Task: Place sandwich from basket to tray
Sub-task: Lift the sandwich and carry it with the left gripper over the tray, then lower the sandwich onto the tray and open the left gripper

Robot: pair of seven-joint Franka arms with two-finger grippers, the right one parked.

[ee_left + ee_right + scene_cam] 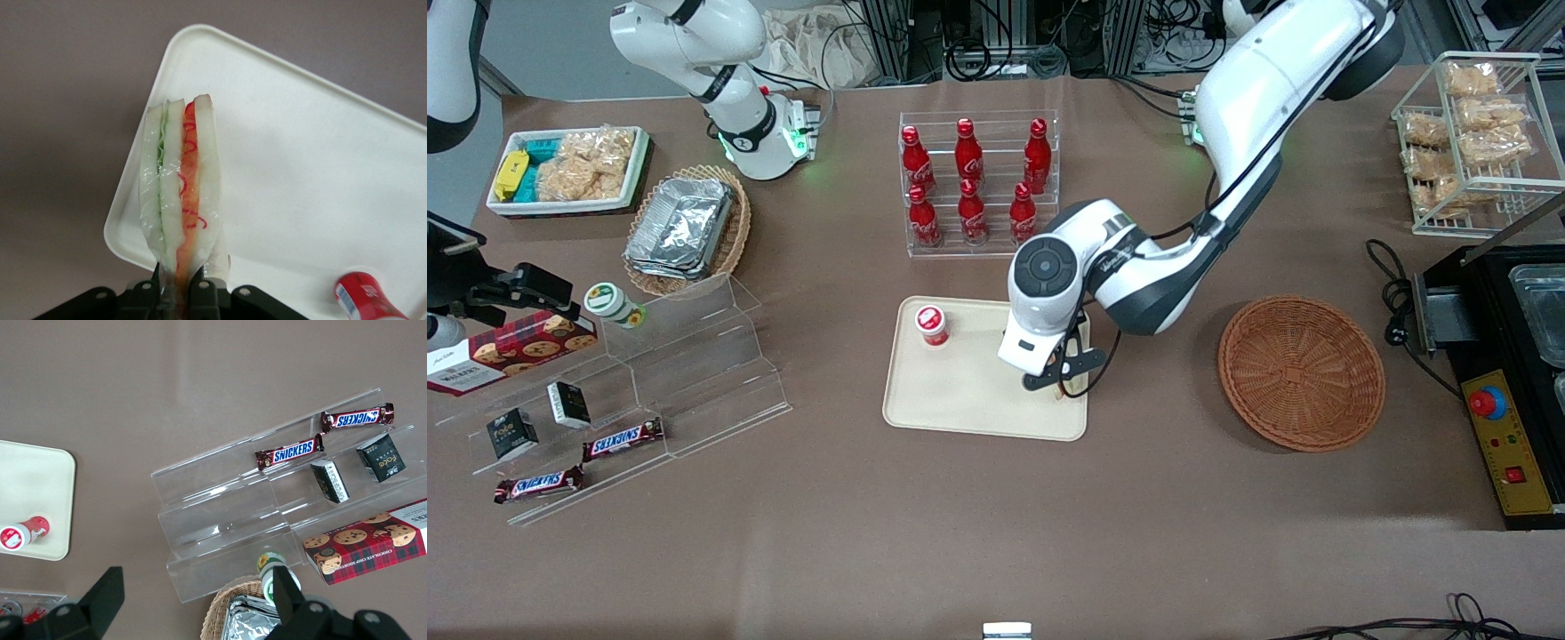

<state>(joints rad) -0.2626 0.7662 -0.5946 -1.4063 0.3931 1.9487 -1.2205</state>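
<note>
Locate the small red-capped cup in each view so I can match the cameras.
Front view: the red-capped cup stands on the cream tray, toward the parked arm's end of it, across from the claw.
Left wrist view: the cup shows on the tray, across from the sandwich that the claw grips.
Right wrist view: the cup sits on the tray.
Shared landmark: the tray.

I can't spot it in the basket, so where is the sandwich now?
The sandwich is clamped in the gripper above the tray, near the tray edge closest to the empty basket.
</note>
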